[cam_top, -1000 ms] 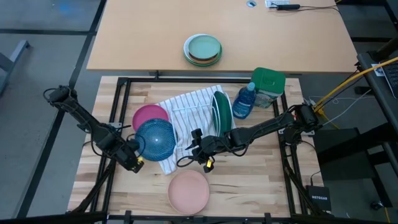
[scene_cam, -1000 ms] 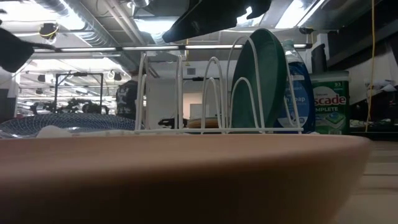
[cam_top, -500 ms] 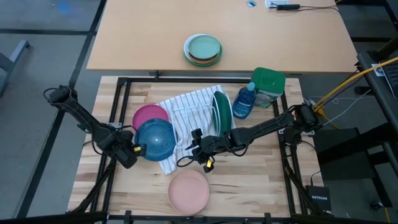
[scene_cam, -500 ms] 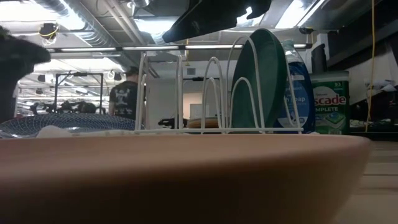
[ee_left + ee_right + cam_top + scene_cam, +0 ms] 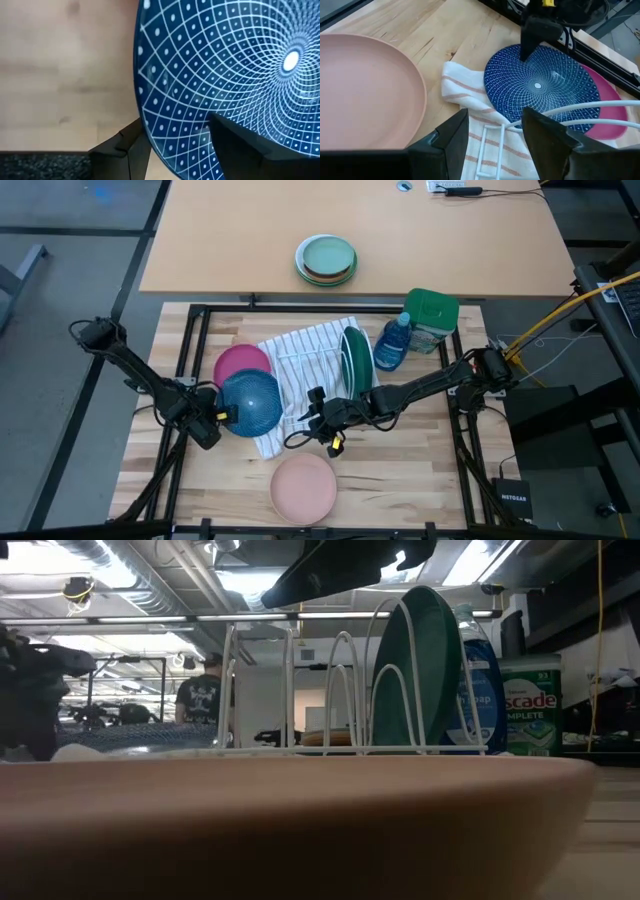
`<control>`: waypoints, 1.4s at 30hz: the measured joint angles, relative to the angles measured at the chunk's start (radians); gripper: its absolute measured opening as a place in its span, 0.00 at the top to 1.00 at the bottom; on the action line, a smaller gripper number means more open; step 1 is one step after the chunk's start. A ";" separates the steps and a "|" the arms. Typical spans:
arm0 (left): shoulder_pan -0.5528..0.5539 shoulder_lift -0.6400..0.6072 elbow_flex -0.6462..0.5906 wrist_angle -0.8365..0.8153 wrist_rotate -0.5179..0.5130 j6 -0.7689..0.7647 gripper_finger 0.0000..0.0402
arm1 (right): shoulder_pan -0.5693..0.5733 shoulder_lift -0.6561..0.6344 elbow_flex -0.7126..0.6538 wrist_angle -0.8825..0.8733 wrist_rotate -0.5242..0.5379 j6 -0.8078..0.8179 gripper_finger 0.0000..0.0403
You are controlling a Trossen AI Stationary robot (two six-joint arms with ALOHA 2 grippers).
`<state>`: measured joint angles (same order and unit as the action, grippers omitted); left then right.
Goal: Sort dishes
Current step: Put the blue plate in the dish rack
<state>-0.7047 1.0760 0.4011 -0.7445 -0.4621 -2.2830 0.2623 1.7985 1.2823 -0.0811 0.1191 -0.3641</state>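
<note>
One finger each side of the blue bowl's (image 5: 249, 401) rim: left gripper (image 5: 214, 419) straddles it, unclamped, on the side facing away from the rack (image 5: 318, 365); right gripper (image 5: 322, 420) idles open.

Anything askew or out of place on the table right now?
The blue bowl sits partly on the magenta plate and the striped towel's edge, with the left gripper straddling its rim. The green plate stands upright in the rack. Nothing spilled or broken.
</note>
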 joint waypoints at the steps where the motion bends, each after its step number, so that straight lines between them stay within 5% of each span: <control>1: 0.000 0.000 -0.010 0.013 -0.022 0.005 0.54 | 0.000 0.000 0.000 0.000 0.000 0.000 0.54; 19: 0.001 0.000 -0.068 0.225 -0.301 0.227 0.54 | 0.000 0.000 0.000 0.000 0.000 0.000 0.54; 28: 0.001 0.000 -0.068 0.241 -0.315 0.382 0.55 | 0.000 0.000 0.000 0.002 0.000 0.000 0.54; 42: 0.000 -0.007 -0.061 0.315 -0.346 0.450 0.97 | 0.000 0.000 0.000 0.003 0.001 0.000 0.54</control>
<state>-0.7044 1.0687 0.3404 -0.4292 -0.8076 -1.8327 0.2623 1.7985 1.2823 -0.0776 0.1196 -0.3641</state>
